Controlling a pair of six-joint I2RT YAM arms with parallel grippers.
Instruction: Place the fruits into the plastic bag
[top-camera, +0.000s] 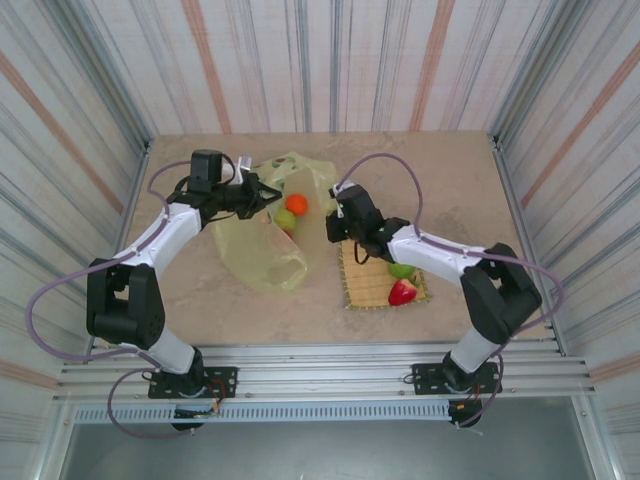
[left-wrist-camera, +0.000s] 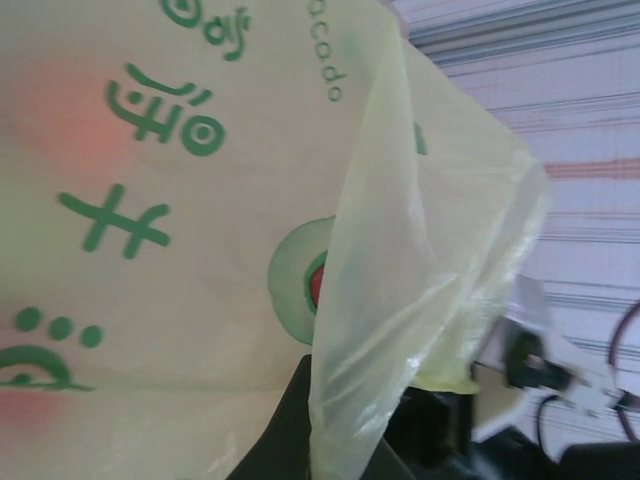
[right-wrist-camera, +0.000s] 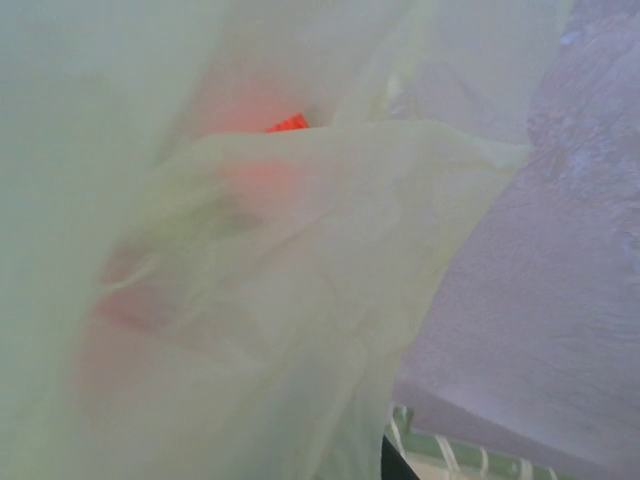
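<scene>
The translucent yellow-green plastic bag (top-camera: 262, 245) lies left of centre on the table with its mouth toward the back. An orange (top-camera: 297, 203) and a green apple (top-camera: 286, 220) sit inside the mouth. My left gripper (top-camera: 262, 194) is shut on the bag's left rim; in the left wrist view the film (left-wrist-camera: 360, 380) runs down between the dark fingers (left-wrist-camera: 280, 430). My right gripper (top-camera: 334, 226) is at the bag's right rim, shut, with film (right-wrist-camera: 300, 330) draped right over its jaws. A green fruit (top-camera: 401, 270) and a red apple (top-camera: 403, 292) rest on the straw mat (top-camera: 362, 288).
The straw mat lies right of the bag, under the right forearm. Striped walls enclose the table on three sides. Bare tabletop (top-camera: 200, 300) lies in front of the bag, and a metal rail (top-camera: 330, 360) runs along the near edge.
</scene>
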